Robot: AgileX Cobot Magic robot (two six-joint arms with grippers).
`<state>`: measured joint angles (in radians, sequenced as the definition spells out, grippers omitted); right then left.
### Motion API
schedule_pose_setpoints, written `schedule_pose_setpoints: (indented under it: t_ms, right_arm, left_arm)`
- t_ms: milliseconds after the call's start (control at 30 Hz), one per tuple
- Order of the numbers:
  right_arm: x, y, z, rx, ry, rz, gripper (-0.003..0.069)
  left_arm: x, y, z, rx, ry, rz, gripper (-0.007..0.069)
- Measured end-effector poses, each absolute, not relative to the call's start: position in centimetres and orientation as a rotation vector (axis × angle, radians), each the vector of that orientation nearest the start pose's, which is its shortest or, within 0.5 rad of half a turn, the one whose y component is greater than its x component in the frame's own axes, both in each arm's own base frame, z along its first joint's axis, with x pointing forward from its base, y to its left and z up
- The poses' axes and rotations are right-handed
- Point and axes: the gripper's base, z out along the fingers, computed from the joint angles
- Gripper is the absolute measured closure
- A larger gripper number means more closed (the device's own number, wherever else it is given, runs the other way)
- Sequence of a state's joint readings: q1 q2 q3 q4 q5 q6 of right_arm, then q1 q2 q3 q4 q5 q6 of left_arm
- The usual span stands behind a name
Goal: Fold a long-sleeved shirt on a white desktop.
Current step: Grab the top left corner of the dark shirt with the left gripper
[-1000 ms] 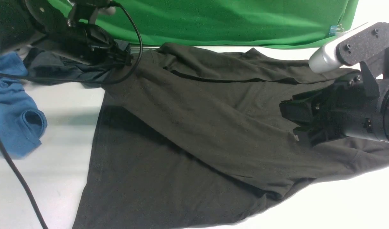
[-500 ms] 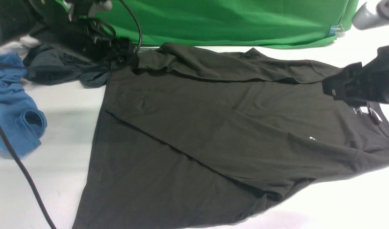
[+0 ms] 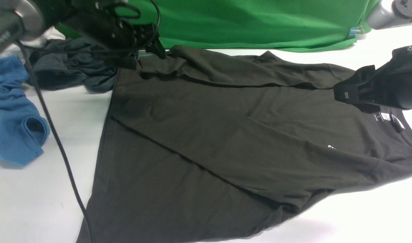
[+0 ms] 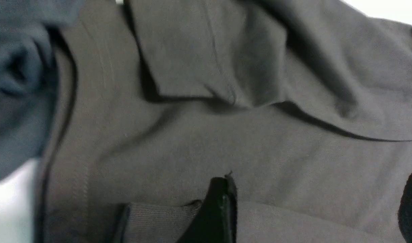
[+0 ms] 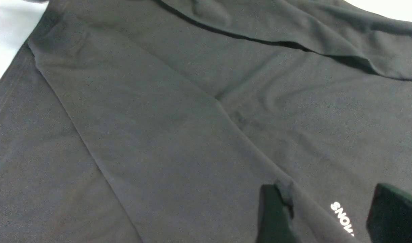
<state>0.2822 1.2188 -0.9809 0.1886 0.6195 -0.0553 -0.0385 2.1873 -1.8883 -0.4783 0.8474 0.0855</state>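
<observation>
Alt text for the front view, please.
A dark long-sleeved shirt lies spread on a white desktop, both sleeves folded over its body. The open left gripper and the right gripper hover above it; blue and slate garments lie left.

Front view: from robot's side, between arms, facing forward, down over shirt. Both wrist views: closer, looking down at shirt past tool fingers. Shared by wrist views: part of folded sleeve.

White "SNOW" on dark shirt; neck label print too small.
</observation>
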Motion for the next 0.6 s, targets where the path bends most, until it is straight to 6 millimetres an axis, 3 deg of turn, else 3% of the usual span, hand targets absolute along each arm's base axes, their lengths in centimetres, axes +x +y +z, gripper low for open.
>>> schedule_pose_setpoints:
  t_ms: [333, 600]
  right_arm:
    - [24.4, 8.1, 32.5, -0.26, 2.305, 0.321, 0.0265]
    - [24.5, 8.2, 32.6, -0.25, 2.293, 0.332, 0.0265]
  left_arm:
    - [51.2, -3.3, 19.8, -0.47, 2.445, -0.666, 0.0132]
    - [52.1, -3.3, 16.4, -0.619, 2.436, -0.771, 0.0199]
